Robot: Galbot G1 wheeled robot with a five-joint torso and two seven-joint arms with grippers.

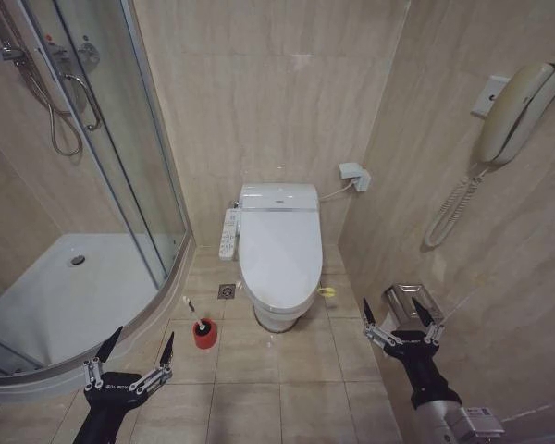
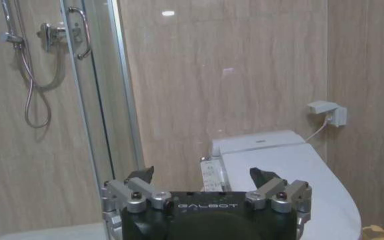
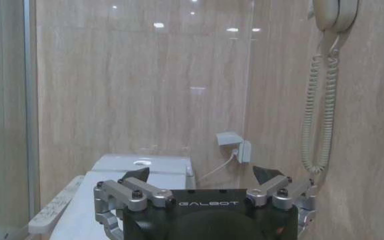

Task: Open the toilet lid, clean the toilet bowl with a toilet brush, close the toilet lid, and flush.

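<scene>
I have both arms low and near me, nothing held: the left gripper (image 1: 129, 361) hangs with fingers spread wide over the floor tiles beside the curved shower tray (image 1: 37, 305), and the right gripper (image 1: 400, 326) is just as wide by the right wall. The large glossy white plastic toilet lid (image 1: 279, 245) lies shut over the white ceramic toilet bowl (image 1: 277, 319), far centre. The small toilet brush (image 1: 196, 314), thin white handle in a red cup, stands on the floor just left of the bowl.

My worry is the yellow-green strap loop (image 1: 326, 291) at the lid's right edge: a small target that a finger could miss. Clipping the leaning handle could tip the cup.

The only writing I can read is "GALBOT" on each gripper body.
</scene>
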